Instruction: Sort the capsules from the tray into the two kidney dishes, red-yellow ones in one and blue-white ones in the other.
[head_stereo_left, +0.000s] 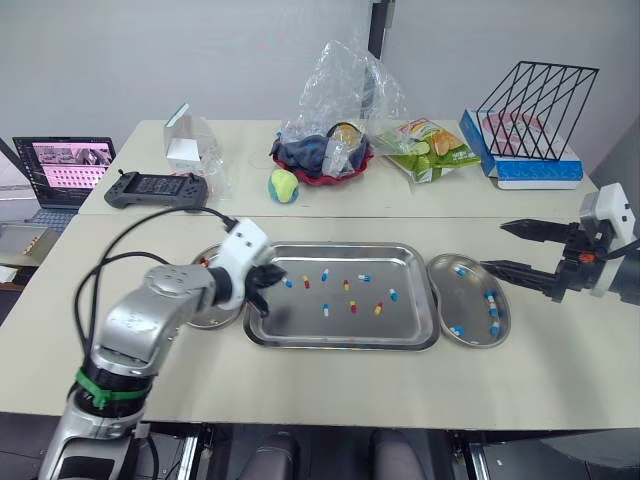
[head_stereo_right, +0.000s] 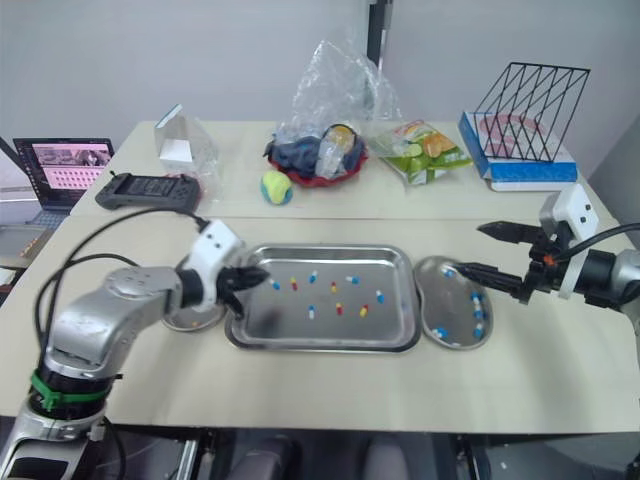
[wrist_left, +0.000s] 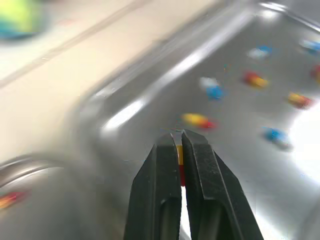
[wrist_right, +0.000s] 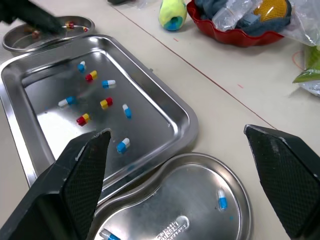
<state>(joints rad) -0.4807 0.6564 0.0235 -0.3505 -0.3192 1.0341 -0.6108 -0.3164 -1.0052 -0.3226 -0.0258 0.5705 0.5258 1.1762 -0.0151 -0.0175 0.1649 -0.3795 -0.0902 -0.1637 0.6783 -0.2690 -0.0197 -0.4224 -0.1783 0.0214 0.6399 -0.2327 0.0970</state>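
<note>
Nearest me, the L gripper is hanging over the L end of the tray, just inside the rim next to the L dish. Its fingers are pinching narrow on one red-yellow capsule, which is sitting upright between the tips. Whether it is touching the tray floor I cannot tell.

Further along the tray floor, loose red-yellow capsules and loose blue-white capsules are lying mixed and apart from one another, mostly in the middle and R half. The L dish, partly hidden behind the L arm, is holding a few red-yellow pieces. The R dish, touching or almost touching the tray's R rim, is carrying several blue-white pieces, most of them along its R side.

The R gripper is hovering at the R side of the R dish w/ jaws spread wide and nothing between them.

All three containers are sitting on the near table. At the back I am seeing a tennis ball, a red bowl under a clear plastic bag, a game controller, a laptop and a wire rack, all well apart from the tray.
</note>
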